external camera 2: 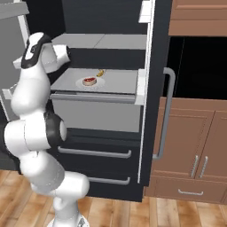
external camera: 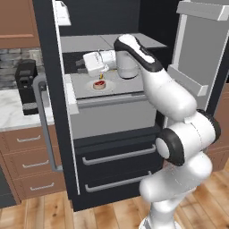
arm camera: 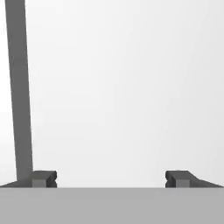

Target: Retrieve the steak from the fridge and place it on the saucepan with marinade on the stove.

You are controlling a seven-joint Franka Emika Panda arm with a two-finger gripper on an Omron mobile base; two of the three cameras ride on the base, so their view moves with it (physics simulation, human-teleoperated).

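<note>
While the base views are showing me the steak (external camera: 99, 84) on a fridge (external camera: 112, 120) shelf, the hand view is showing the jaws standing wide, grasping nothing.

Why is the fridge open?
The fridge is open: doors swung aside, steak showing on its grey shelf. Why, cannot tell.

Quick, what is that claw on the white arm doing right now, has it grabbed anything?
Gripper: open, its two dark fingers spread wide with nothing between them, holding nothing.
</note>
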